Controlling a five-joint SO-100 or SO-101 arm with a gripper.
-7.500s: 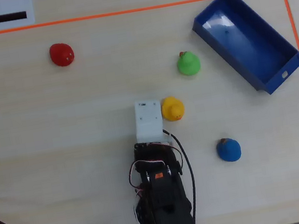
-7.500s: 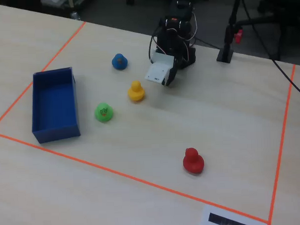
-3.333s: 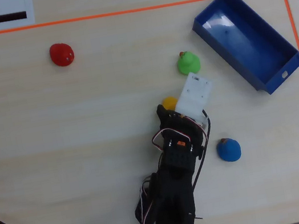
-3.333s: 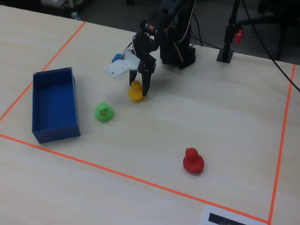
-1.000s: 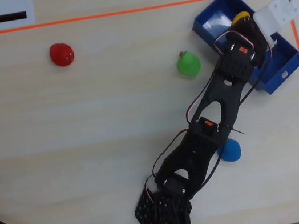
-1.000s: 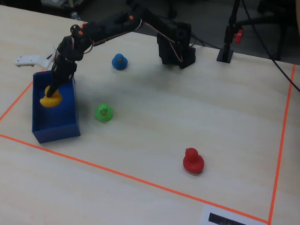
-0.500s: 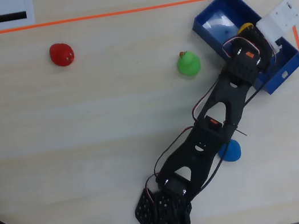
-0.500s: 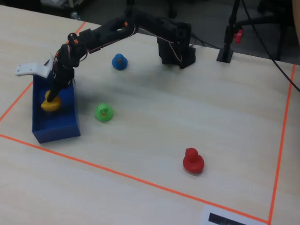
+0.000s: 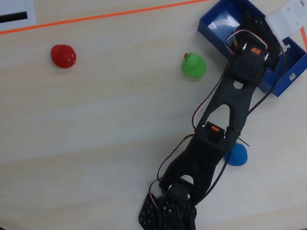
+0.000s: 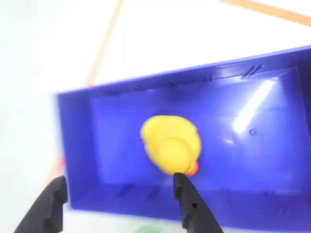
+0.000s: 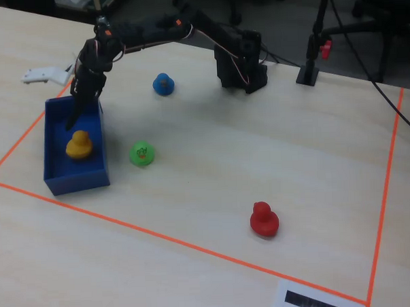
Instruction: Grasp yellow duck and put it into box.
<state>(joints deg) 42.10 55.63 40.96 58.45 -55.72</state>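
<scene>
The yellow duck [image 10: 171, 144] lies inside the blue box [image 10: 121, 94], orange beak toward the near wall. It also shows in the fixed view [image 11: 78, 145], resting on the floor of the box [image 11: 55, 177]. My gripper [image 10: 119, 189] hangs just above the box's near wall, jaws wide apart and empty, the duck beyond the tips. In the fixed view the gripper [image 11: 79, 108] is over the far end of the box. In the overhead view the arm covers the box [image 9: 216, 17] and the duck is hidden.
A green duck [image 9: 193, 65] sits just outside the box, also in the fixed view [image 11: 142, 153]. A small blue duck [image 11: 163, 83] is by the arm's base, a red duck [image 11: 264, 219] far off. Orange tape [image 9: 123, 12] outlines the work area.
</scene>
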